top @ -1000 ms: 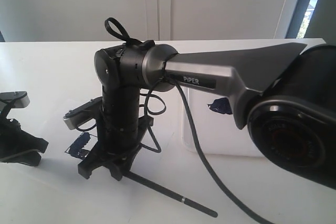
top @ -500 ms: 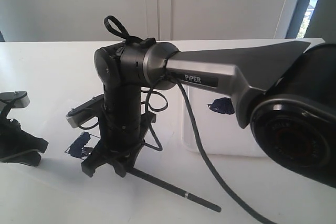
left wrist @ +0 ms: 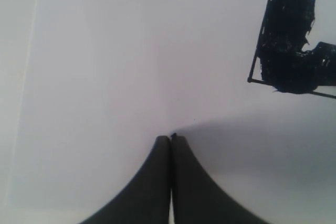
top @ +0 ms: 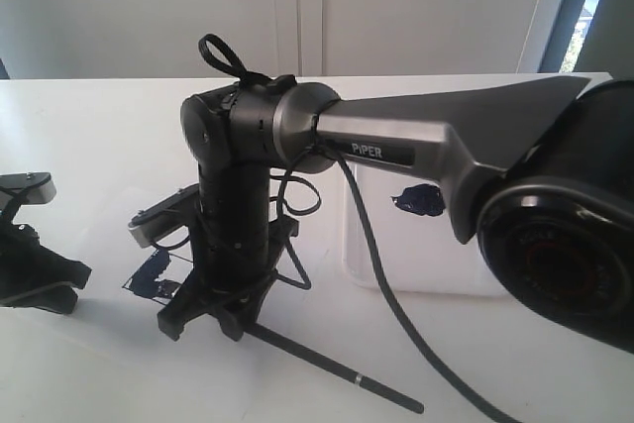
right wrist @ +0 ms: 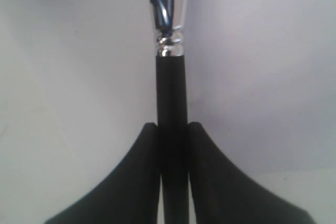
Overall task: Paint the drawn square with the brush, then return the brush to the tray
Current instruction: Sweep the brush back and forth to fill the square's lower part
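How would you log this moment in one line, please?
right gripper: shut on brush | left gripper: shut, empty | square: partly painted | tray: holds paint blob

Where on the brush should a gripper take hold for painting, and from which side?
Probably the black handle just behind the silver ferrule, coming from above with jaws across the shaft. The brush is long and thin, so a grip near that end steers the tip; the right gripper is shut on it there.
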Robot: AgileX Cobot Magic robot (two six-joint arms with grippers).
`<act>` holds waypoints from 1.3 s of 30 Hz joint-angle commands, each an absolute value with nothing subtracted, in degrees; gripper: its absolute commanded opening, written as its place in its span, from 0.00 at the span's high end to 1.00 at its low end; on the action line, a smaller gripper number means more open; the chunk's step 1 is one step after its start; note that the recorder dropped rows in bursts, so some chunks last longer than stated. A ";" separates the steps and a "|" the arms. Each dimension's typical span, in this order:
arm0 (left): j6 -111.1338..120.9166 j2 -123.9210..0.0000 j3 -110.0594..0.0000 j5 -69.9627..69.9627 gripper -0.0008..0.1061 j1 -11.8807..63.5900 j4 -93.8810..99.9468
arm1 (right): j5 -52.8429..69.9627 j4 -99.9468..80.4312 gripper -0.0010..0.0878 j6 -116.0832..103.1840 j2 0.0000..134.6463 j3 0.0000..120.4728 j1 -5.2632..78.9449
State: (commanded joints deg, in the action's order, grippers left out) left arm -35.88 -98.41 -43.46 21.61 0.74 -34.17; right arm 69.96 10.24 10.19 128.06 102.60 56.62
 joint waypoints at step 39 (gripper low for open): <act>-35.55 -98.41 -43.46 21.78 0.99 0.74 -34.17 | 69.96 11.40 0.99 10.31 125.23 97.39 56.62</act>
